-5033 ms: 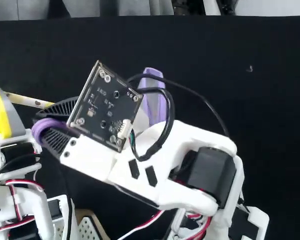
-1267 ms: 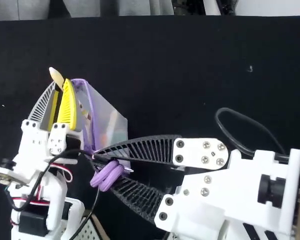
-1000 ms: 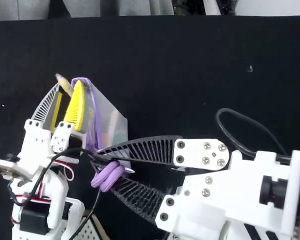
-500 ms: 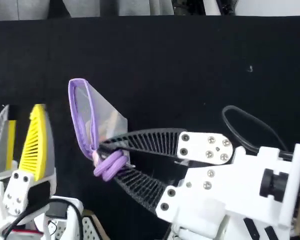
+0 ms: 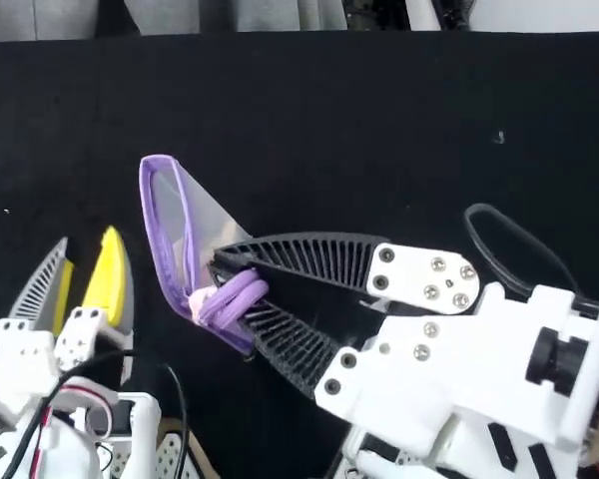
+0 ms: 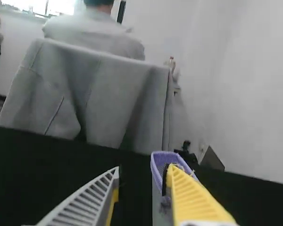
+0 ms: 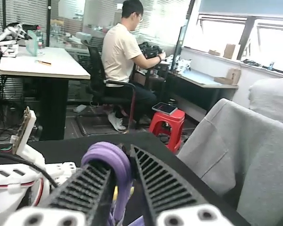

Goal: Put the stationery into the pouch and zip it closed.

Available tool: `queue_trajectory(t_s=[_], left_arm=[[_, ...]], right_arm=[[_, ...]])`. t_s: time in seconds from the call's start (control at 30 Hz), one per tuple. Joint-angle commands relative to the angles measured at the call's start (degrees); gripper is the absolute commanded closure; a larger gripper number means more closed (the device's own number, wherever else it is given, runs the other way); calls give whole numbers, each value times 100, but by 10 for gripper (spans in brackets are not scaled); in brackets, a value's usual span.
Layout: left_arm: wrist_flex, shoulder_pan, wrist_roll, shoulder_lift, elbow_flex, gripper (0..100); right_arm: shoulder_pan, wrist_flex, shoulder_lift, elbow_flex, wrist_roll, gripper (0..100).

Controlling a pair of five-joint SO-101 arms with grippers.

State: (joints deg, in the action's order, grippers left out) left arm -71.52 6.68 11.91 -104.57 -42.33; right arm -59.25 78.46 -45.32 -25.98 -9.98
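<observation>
The pouch [image 5: 210,232] is held mid-left over the tabletop [image 5: 399,130], mouth gaping, right claw [image 5: 228,299] clamped on its near end, left claw [image 5: 85,246] apart and empty nearby; zipping looks yet to come.

The left end effector [image 5: 81,249] is drawing back from the mouth of the pouch [image 5: 210,232], where it was holding a pencil a second ago, and is now sitting at the near left of the bench with its fingers apart. The right end effector [image 5: 228,296], clamped on the pouch's purple end, is swinging that end slightly farther from the arms' bases.
</observation>
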Motion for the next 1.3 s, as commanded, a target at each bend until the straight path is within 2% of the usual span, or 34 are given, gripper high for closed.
queue_trajectory(t_s=[0.0, 0.07, 0.13, 0.3, 0.4, 0.8, 0.93, 1.27], left_arm=[[-615, -497, -62, -18, 576, 829], [-958, -936, -70, -9, 927, 829], [-1336, -1569, -396, -9, 1270, 828], [-2189, -3635, -1415, 0, 1464, 828], [-2479, -4180, -1644, 0, 1165, 828], [-2690, -2686, -1881, -9, 769, 828], [-2760, -2642, -1881, -9, 778, 828], [-2593, -2703, -1873, 18, 673, 828]], right_arm=[[299, -255, 40, 4, -79, 988], [484, -290, 48, 13, -79, 988], [633, -484, 4, 215, -79, 988], [844, -1090, -4, 901, -79, 988], [844, -1257, -4, 1077, -79, 988], [993, -1284, -532, 1112, -79, 988], [1310, -1310, -611, 1112, -79, 988], [1310, -1310, -611, 1156, -35, 988]])
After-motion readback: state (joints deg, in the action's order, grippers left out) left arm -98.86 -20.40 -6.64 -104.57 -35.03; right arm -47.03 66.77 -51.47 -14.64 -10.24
